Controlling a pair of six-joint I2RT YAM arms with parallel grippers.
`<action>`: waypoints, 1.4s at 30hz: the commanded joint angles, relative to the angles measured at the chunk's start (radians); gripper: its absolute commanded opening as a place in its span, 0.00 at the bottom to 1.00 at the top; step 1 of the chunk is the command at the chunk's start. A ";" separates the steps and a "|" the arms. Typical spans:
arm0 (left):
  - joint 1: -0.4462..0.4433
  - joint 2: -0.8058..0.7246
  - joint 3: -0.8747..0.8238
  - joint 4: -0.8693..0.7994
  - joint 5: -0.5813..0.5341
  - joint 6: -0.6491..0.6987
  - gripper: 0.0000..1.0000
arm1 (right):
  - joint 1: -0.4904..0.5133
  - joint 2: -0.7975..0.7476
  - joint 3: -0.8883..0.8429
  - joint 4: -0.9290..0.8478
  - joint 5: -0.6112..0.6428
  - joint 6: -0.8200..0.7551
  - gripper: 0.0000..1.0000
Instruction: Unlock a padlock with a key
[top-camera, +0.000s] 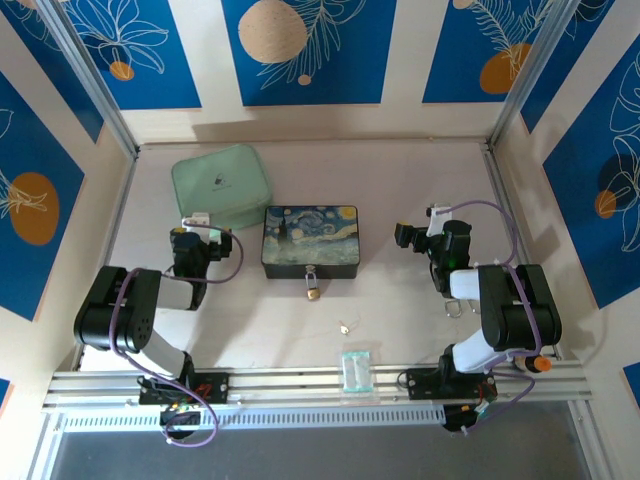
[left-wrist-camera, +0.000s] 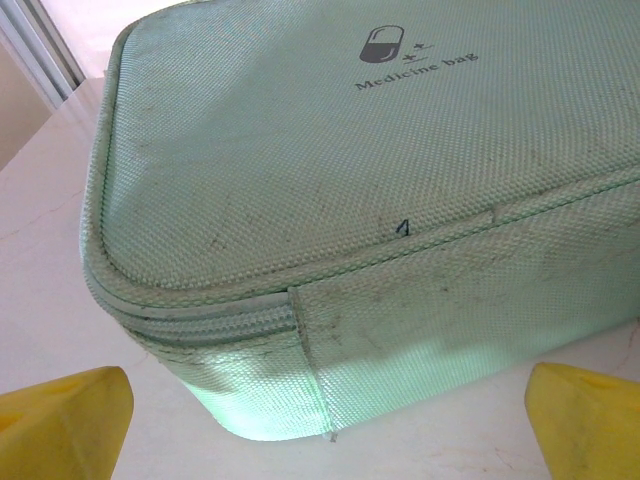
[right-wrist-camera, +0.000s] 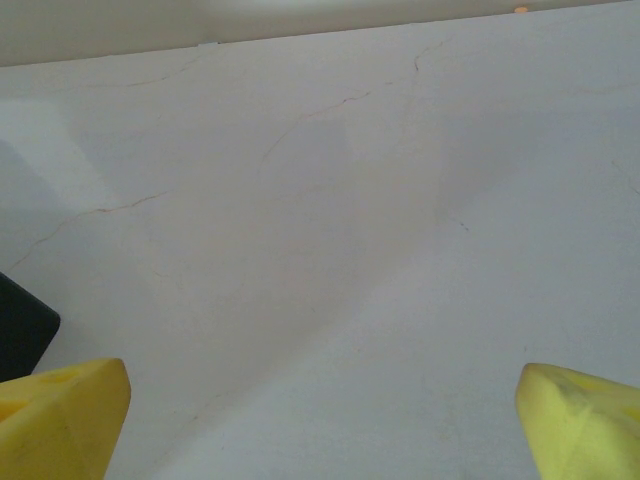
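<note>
Brass padlock (top-camera: 313, 292) hangs at the painted box's (top-camera: 310, 240) front, right of the left tool (top-camera: 197, 222) and left of the right tool (top-camera: 415, 226). The silvery key (top-camera: 346, 326) lies on the surface (top-camera: 260, 330), back toward the bases from both. Each tool gapes wide and empty. Picking up the key likely comes first: straddle its thin shaft squarely, fingertips low, and close gently.

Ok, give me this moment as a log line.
left gripper open, facing medicine bag | right gripper open over table | padlock at painted box front | key on table, ungrasped
</note>
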 joint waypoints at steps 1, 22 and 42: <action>0.013 0.002 0.009 0.027 0.018 0.006 1.00 | -0.005 -0.002 0.021 -0.001 -0.014 -0.016 0.99; 0.013 -0.006 -0.003 0.047 0.017 0.008 1.00 | -0.008 -0.006 0.018 0.003 -0.018 -0.016 0.99; 0.011 -0.708 0.050 -0.641 0.145 -0.805 1.00 | 0.003 -0.548 0.184 -0.798 -0.023 0.395 0.99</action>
